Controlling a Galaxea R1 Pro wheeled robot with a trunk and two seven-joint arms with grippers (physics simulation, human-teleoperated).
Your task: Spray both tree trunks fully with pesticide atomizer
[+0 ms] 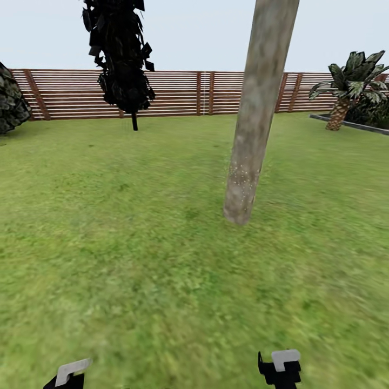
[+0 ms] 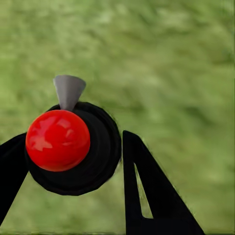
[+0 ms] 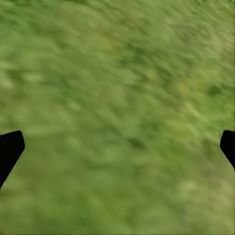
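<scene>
Ahead: one tree trunk (image 1: 258, 116), pesticide (image 1: 242, 181) specks; left jaws pinching atomizer (image 2: 68, 147); right jaws apparently spread.

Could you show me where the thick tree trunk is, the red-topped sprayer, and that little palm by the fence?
tree trunk (image 1: 249, 162): head view, on the speckled lower bark.
pesticide atomizer (image 2: 58, 140): left wrist view, on its red cap.
palm (image 1: 339, 112): head view, on its scaly stem.

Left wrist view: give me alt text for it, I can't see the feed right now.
The left pincer is shut on the pesticide atomizer, a black round body with a glossy red ball on it and a grey cone-shaped nozzle, seen end-on. Behind it is blurred green grass.
</scene>
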